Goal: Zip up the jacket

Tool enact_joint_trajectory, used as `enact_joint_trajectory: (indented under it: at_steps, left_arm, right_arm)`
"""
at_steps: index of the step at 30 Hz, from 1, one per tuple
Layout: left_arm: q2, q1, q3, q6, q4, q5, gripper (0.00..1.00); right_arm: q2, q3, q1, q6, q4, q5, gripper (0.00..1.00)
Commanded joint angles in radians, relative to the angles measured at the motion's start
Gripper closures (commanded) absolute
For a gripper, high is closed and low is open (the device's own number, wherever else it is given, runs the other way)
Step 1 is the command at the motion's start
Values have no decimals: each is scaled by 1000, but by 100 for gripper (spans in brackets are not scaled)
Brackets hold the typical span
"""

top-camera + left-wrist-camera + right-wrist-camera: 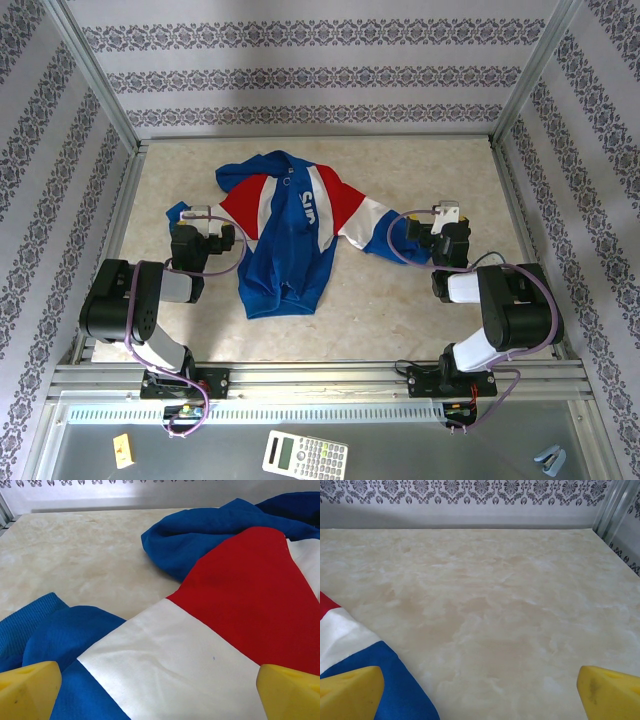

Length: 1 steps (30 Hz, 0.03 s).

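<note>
Marbled table (400, 300) inside patterned walls. Top view: jacket (290, 235) crumpled mid-table, sleeves spread out, hem toward the bases; left gripper (215, 232) over left sleeve, right gripper (432, 232) just beside right sleeve end. Left wrist: yellow pads (30, 685) wide apart, low over white and red sleeve panels, nothing clamped. Right wrist: pads (607, 690) wide apart too, mostly bare table ahead, sleeve edge by left pad. Zipper pull not made out anywhere. Likely risks: pinching sleeve instead of zipper; dragging or bunching soft fabric if hem not pinned; teeth jamming on a fold.
</note>
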Motion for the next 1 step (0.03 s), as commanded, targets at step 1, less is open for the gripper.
enact_joint_trajectory:
  at_steps: [1]
  left_arm:
    - [-2,11,14,4,-14,10,0]
  right_arm:
    - [-1,15,-5,8,9,-23,2]
